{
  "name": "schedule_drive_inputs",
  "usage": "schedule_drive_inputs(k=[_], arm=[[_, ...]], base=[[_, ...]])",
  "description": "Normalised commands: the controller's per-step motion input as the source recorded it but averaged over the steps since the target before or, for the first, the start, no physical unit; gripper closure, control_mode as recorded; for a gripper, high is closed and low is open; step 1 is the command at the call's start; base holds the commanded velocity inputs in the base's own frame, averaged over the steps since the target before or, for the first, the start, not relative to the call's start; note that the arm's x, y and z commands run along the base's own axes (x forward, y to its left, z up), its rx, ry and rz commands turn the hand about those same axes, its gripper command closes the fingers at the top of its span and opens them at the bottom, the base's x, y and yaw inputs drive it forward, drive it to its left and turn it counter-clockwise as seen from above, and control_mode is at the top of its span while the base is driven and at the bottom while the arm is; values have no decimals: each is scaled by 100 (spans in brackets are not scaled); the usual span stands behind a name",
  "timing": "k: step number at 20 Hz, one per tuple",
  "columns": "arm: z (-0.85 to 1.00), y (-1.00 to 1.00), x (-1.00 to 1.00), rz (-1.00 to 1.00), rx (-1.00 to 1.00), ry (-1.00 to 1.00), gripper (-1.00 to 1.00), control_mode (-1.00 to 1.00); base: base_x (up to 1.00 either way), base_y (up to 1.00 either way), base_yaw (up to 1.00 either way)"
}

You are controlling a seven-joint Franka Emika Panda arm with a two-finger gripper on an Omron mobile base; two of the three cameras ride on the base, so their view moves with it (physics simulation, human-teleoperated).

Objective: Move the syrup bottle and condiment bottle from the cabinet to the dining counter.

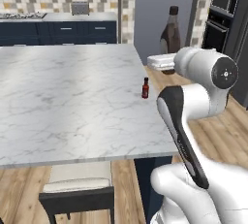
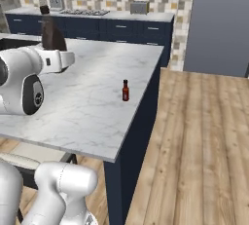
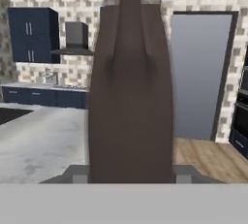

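left base view: looking forward and down from behind the arm's left, dining counter [image 1: 72, 102] spreading toward 10 o'clock | right base view: facing the same counter [image 2: 92, 97] from the right, sharing the condiment bottle [image 2: 125, 90] | hand view: sitting very close behind the syrup bottle [image 3: 131, 87], facing the tiled wall

my arm [image 1: 193, 121] at lower right, syrup bottle [image 1: 170, 33] upright behind my wrist, condiment bottle [image 1: 145, 88] upright near counter [image 1: 68, 102] edge, stool [image 1: 77, 189] beneath
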Motion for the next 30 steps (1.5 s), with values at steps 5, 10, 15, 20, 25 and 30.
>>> schedule_drive_inputs(k=[5, 10, 15, 20, 25, 30], arm=[[-9, -26, 40, 29, -1, 34, 100, -100], [-33, -48, 6, 48, -11, 21, 100, -100], [-54, -30, -2, 33, -23, 2, 100, -100], [-72, -12, 0, 33, 0, -11, 100, -100], [-55, 0, 3, 36, 15, -17, 100, -100], [-45, -1, 8, 37, 12, -1, 100, -100]], base=[[0, 0, 0], [0, 0, 0], [0, 0, 0], [0, 0, 0], [0, 0, 0], [0, 0, 0]])
